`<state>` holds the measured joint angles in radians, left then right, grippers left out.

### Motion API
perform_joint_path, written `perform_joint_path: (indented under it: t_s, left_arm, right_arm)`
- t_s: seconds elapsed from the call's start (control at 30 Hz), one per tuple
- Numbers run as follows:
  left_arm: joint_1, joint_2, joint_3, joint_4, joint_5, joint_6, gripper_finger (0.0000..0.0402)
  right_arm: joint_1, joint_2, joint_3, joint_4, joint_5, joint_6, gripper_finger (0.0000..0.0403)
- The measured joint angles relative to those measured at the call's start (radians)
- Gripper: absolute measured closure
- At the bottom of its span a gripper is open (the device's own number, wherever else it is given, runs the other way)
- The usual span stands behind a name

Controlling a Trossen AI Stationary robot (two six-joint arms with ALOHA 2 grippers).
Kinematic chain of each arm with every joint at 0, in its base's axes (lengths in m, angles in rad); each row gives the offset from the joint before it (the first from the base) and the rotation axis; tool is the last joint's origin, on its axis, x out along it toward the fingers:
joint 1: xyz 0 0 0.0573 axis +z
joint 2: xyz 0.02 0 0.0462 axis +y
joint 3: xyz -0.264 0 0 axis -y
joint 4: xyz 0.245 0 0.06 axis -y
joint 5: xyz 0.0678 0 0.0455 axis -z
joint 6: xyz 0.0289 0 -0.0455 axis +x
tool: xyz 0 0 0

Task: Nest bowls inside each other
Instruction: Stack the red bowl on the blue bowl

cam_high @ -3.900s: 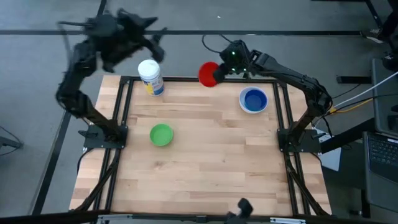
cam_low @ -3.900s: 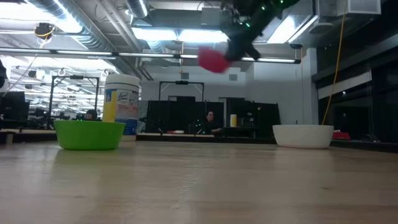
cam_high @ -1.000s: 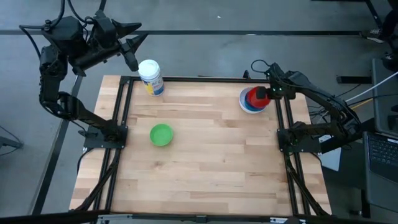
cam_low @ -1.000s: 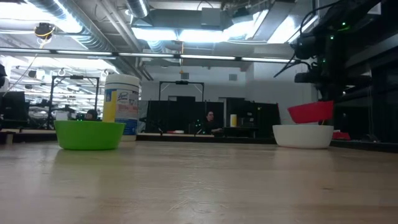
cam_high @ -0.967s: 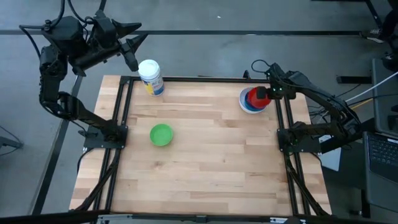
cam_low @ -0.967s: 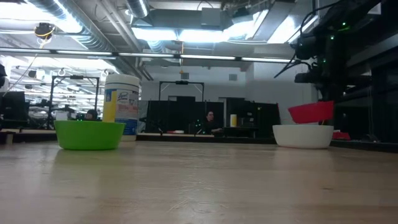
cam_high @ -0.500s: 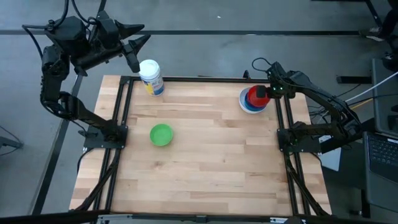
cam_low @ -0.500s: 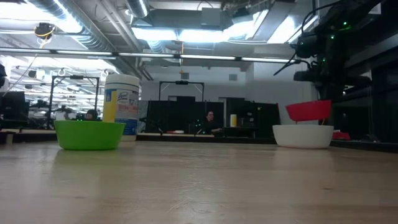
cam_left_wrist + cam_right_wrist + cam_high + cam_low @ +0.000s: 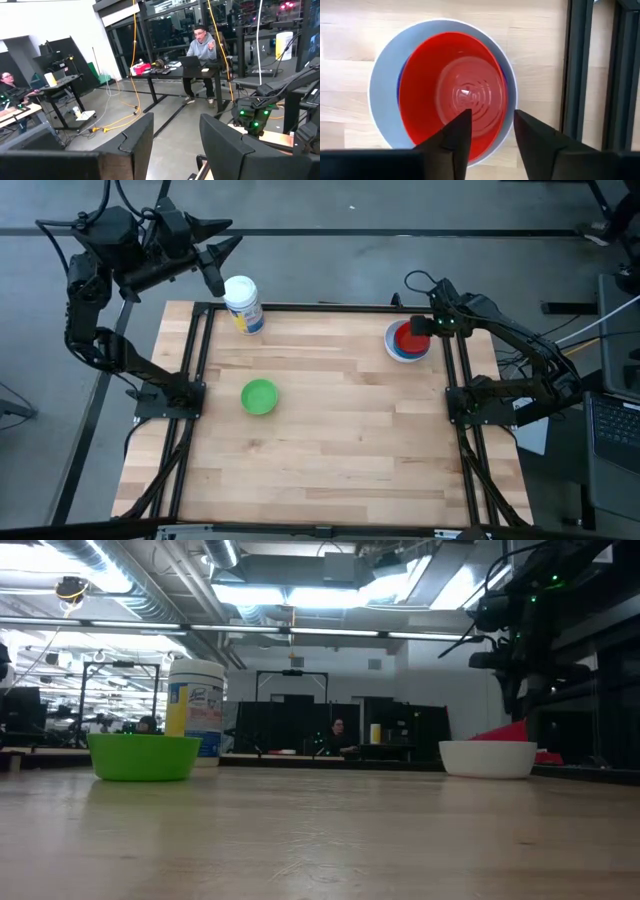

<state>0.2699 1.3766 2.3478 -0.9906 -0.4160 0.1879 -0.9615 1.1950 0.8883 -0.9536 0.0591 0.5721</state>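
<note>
High view: the red bowl (image 9: 409,339) sits inside the white bowl (image 9: 392,352) at the table's (image 9: 330,440) upper right, the right gripper (image 9: 428,326) just beside it. The green bowl (image 9: 259,396) lies left of centre. The left gripper (image 9: 215,260) hangs beyond the upper-left corner, jaws open.

Low view: the red bowl (image 9: 508,732) rests tilted in the white bowl (image 9: 488,759).

Right wrist view: jaws open above the red bowl (image 9: 451,90), gripping nothing.

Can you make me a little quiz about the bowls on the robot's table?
1. True or false: the red bowl lies inside the white bowl.
2. Which bowl sits alone on the table? A) green B) white C) red
3. What stands near the table's far left corner?

Key:
1. True.
2. A, the green bowl.
3. The white-lidded container.
</note>
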Motion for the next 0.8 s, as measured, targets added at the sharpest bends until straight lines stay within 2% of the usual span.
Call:
perform_joint_path:
  t_s: [0.13,0.23,0.33,0.47,0.53,0.67,0.8]
  left_arm:
    - [0.0,0.0,0.0,0.0,0.0,0.0,0.0245]
    - [0.0,0.0,0.0,0.0,0.0,0.0,0.0245]
    - [0.0,0.0,0.0,0.0,0.0,0.0,0.0245]
    - [0.0,0.0,0.0,-0.001,0.0,0.0,0.0245]
    - [0.0,0.0,0.0,-0.002,0.0,0.0,0.0245]
    - [0.0,0.0,0.0,-0.023,0.0,-0.007,0.0245]
    - [0.0,0.0,0.0,-0.034,0.0,-0.009,0.0245]
  right_arm:
    - [0.0,0.0,0.0,0.02,-0.009,0.007,0.024]
    - [0.0,0.0,0.0,0.024,0.001,0.015,0.0254]
    - [0.0,0.0,0.0,0.024,0.001,0.014,0.0299]
    - [0.0,0.0,0.0,0.024,-0.023,0.003,0.0381]
    - [0.0,0.0,0.0,0.024,-0.044,-0.003,0.0394]
    - [0.0,0.0,0.0,0.027,-0.082,-0.002,0.0351]
    - [0.0,0.0,0.0,0.026,-0.062,0.011,0.0299]
